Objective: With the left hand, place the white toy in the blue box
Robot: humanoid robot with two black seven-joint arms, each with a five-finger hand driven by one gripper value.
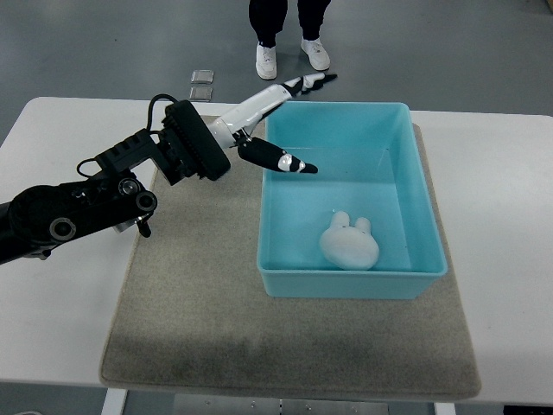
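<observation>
Lying in blue box (415, 164), white toy (349, 244), apart from empty left hand (278, 121)

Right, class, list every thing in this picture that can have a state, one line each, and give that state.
white toy: lying inside the box, near its front wall, free of the hand
blue box: open-topped, upright on the mat
left hand: fingers spread, holding nothing, over the box's far left corner
grey mat: lying flat on the table
person's shoes: standing on the floor beyond the table
</observation>
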